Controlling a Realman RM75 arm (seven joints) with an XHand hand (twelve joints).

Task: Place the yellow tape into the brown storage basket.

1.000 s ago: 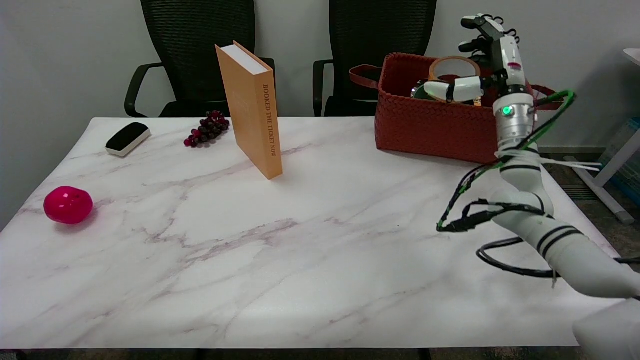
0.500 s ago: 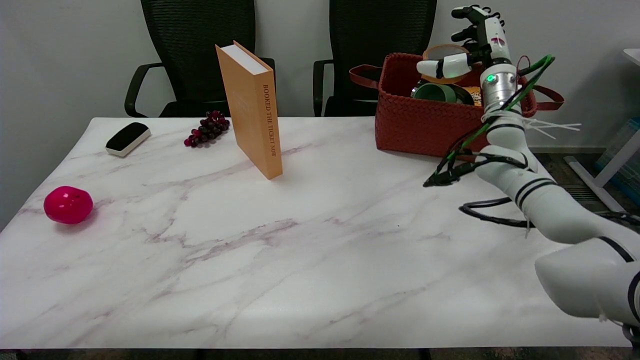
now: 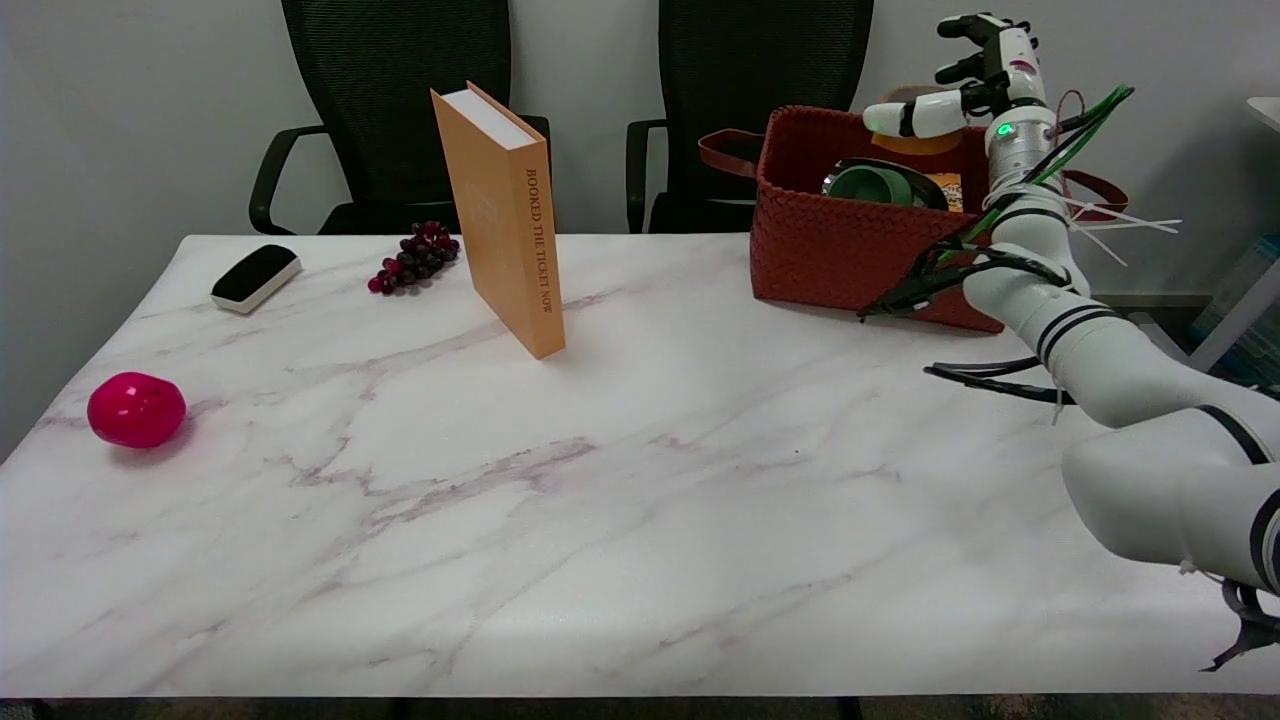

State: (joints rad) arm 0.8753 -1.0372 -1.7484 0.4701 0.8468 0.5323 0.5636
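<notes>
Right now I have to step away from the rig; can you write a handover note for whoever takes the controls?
Right hand: raised above the far right of the basket, pinching the tape against its thumb.
Tape: above the basket's inside, near the back wall, not yet let go.
Basket: on the table's far right, already holding a green roll.
Done: tape picked up and carried over the basket.
Left: probably lower a little, open the hand, then pull the arm clear.

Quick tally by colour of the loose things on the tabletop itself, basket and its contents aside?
Orange: 1, the upright book
Dark red: 1, the grapes
Pink: 1, the ball
Black and white: 1, the eraser
Total: 4
</notes>
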